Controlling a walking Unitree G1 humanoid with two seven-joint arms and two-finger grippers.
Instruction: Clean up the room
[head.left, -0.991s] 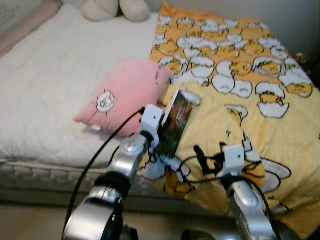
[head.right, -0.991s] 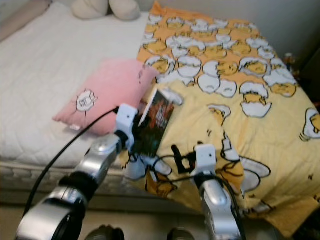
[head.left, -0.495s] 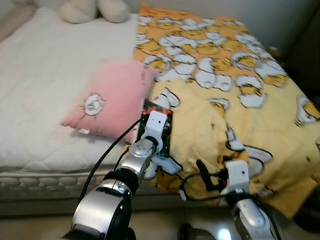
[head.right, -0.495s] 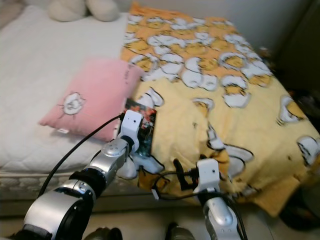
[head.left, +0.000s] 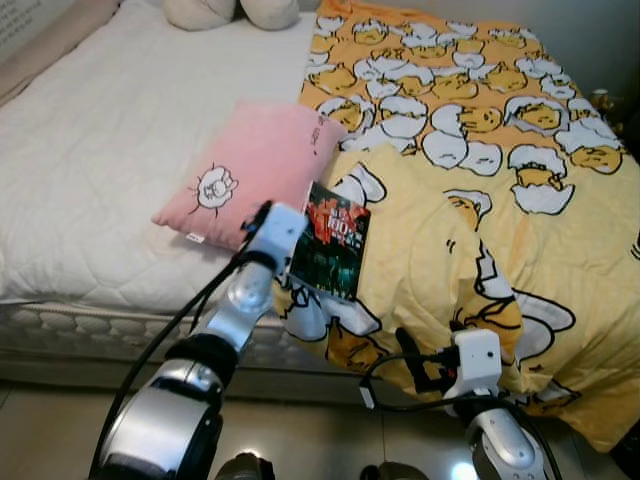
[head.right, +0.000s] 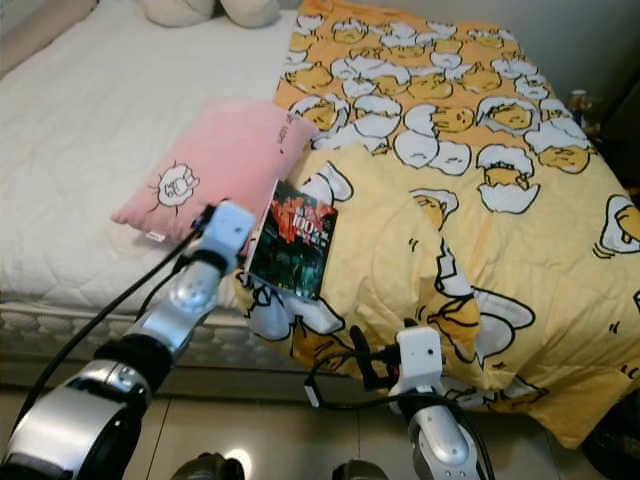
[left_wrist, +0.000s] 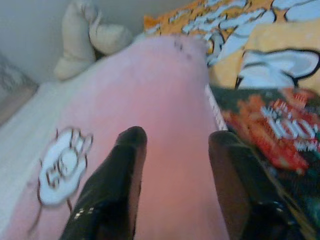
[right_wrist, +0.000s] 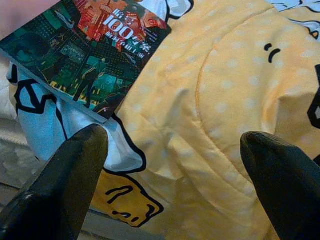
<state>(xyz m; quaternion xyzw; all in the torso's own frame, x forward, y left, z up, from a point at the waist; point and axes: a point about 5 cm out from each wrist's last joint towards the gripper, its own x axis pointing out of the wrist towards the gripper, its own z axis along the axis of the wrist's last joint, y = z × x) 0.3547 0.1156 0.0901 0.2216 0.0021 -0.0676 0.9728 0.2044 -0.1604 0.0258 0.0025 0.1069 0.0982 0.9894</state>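
Left hand (head.left: 283, 232): head views: raised over the bed edge, just beside the book, between it and the pink pillow; holds nothing.
Right hand (head.left: 415, 362): head views: low, at the hanging edge of the yellow blanket (head.left: 480, 200), well short of the book.
Book (head.left: 331, 241): head views: flat on the blanket fold near the mattress (head.left: 90, 150) edge, long side against the pink pillow (head.left: 250, 170).
Left wrist view: fingers (left_wrist: 122, 175) parted moderately, empty, over the pillow; book cover beside one finger.
Right wrist view: fingers (right_wrist: 75, 165) spread wide, empty; book's near corner overhangs the fold.
Handling (judged): thin paperback, light, bends somewhat, glossy cover likely slippery; soft bedding gives under pressure.
Grip site (judged): pinch the overhanging near edge across its thickness.
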